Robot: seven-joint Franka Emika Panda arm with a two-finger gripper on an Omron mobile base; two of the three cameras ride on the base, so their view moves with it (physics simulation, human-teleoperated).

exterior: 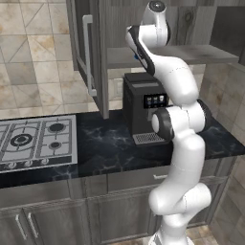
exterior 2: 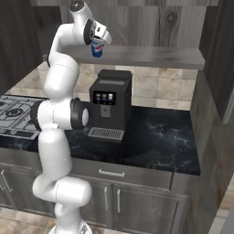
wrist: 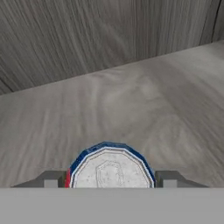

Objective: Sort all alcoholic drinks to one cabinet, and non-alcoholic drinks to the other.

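The blue soda can [wrist: 109, 168] stands upright on the cabinet shelf [wrist: 131, 105], directly between my jaws, whose fingertips [wrist: 169, 178] flank it; grip status indeterminate.

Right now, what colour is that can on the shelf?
Blue soda can with a red-and-white mark; right base view.

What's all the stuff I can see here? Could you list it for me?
soda can: one, blue with a red-and-white mark, standing on the cabinet shelf between the fingers
cabinet shelf: one, grey wood-grain, above the counter
cabinet doors: two, grey, swung open either side of the shelf, pale bar handle
coffee machine: one, black, on the counter under the shelf
counter: one, dark marbled
stove: one, silvery, left of the machine
arm: one, white with dark joints
gripper: one, a finger each side of the can, grip unclear
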